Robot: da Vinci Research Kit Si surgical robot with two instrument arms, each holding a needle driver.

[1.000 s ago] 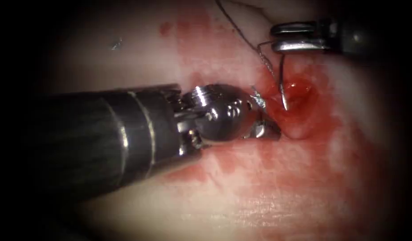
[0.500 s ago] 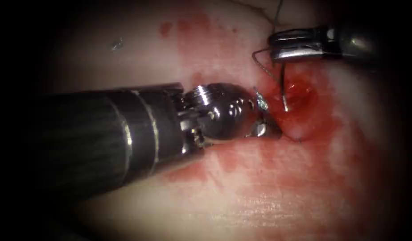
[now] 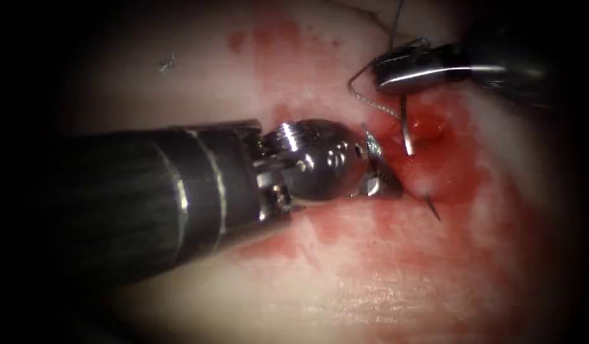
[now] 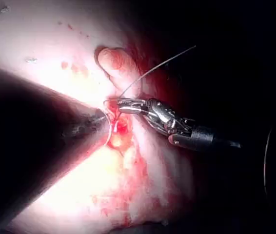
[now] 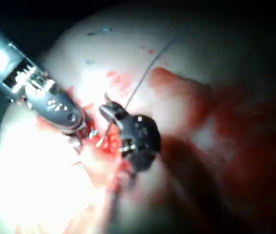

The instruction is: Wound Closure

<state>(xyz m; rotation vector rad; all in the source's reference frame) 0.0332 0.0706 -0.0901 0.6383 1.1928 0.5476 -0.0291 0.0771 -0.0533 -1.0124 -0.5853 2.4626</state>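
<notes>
Your thin curved steel needle (image 3: 406, 132) sits in the upper right of the endoscope frame, and its tip (image 3: 432, 207) now pokes out of the red, wet tissue (image 3: 396, 267) below the cut (image 3: 428, 130). A second ago that point wasn't out at all, so the bite is through. Your right tool (image 3: 387, 73) has rolled and keeps its jaws clamped on the needle's rear end, dark thread (image 3: 364, 99) looping beside it. Your left tool (image 3: 378, 175) hasn't budged, pressed at the cut's left edge; can't tell how its jaws stand.
</notes>
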